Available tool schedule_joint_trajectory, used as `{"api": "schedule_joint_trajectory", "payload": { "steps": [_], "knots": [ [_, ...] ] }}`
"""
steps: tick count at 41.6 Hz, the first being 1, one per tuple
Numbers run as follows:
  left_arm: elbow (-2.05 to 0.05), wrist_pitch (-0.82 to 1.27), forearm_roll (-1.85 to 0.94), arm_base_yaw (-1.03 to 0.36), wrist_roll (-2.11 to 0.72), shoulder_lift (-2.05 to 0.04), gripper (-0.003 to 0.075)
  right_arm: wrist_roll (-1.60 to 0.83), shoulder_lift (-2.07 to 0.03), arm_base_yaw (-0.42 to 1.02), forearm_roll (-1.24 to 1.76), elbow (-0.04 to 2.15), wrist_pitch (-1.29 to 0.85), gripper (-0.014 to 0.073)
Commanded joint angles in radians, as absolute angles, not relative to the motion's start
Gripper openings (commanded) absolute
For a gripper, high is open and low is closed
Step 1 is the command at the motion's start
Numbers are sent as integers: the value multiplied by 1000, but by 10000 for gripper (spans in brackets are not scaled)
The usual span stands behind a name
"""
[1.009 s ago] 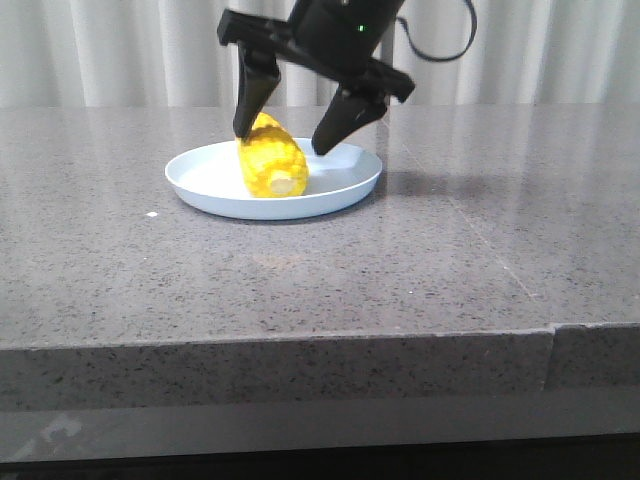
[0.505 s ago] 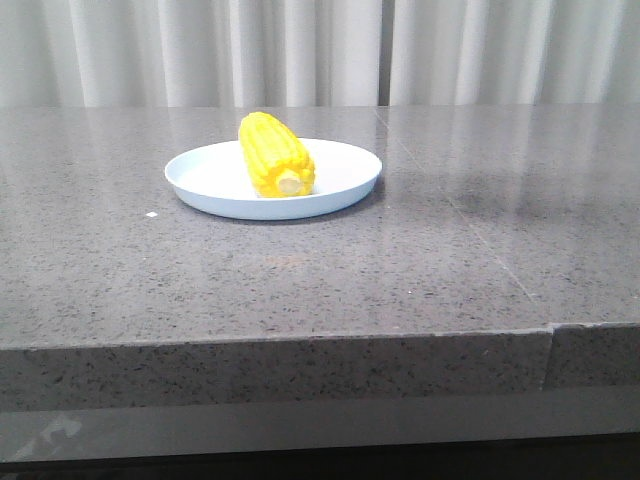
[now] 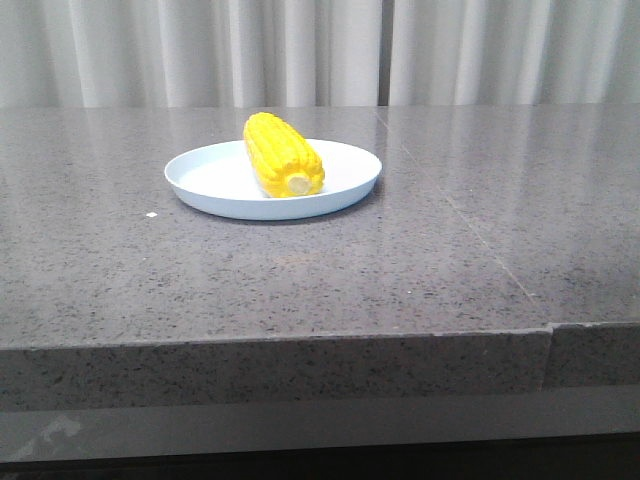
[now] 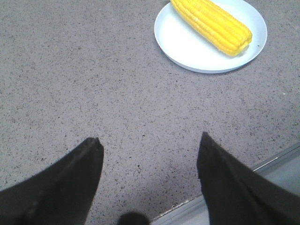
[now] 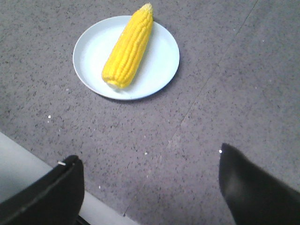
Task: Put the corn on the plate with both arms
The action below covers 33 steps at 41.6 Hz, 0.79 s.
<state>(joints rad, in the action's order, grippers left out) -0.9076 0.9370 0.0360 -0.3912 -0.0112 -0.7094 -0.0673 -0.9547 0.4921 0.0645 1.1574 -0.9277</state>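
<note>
Since the earlier frames the arm that had straddled the plate was gone from the front view, and the corn (image 3: 283, 155) had settled a little, its stub end now pointing slightly further right than half a second before. It lay flat on the plate (image 3: 200, 176), across the middle, its far end sticking out over the rim, with its long axis running from the far side of the table toward the camera and the pale stub end nearest the front. The plate sat left of centre on the grey speckled table (image 3: 420, 260), with pale curtains (image 3: 300, 50) behind. The right gripper had pulled well back toward the near table edge, while the left had stayed still: the left gripper (image 4: 147, 154) and the right gripper (image 5: 150, 164) each showed spread fingers with only bare stone between them, holding nothing. From either wrist view the cob lay well ahead of the jaws and off to one side, set diagonally to the gap, so any regrasp would need a reach forward and a wrist turn; neither arm looked clearly nearer. Judged from this, the placing seemed done, and no further grasp appeared called for.
</note>
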Motion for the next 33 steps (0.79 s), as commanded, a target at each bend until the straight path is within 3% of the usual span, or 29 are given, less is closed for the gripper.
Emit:
{"api": "schedule_joint_trajectory", "payload": {
  "steps": [1, 16, 22, 27, 33],
  "knots": [
    [-934, 872, 36, -400, 0, -707, 428, -55, -857, 490, 58, 1104, -877, 614],
    [-934, 870, 36, -400, 0, -707, 427, -47, -618, 490, 58, 915, -877, 614],
    [-934, 870, 36, -400, 0, -707, 326, -47, -594, 490, 58, 912, -869, 594],
    [-934, 870, 36, -400, 0, -707, 186, -47, -594, 490, 58, 912, -860, 427],
    [-934, 870, 36, -400, 0, -707, 31, -47, -594, 490, 58, 912, -859, 136]
  ]
}}
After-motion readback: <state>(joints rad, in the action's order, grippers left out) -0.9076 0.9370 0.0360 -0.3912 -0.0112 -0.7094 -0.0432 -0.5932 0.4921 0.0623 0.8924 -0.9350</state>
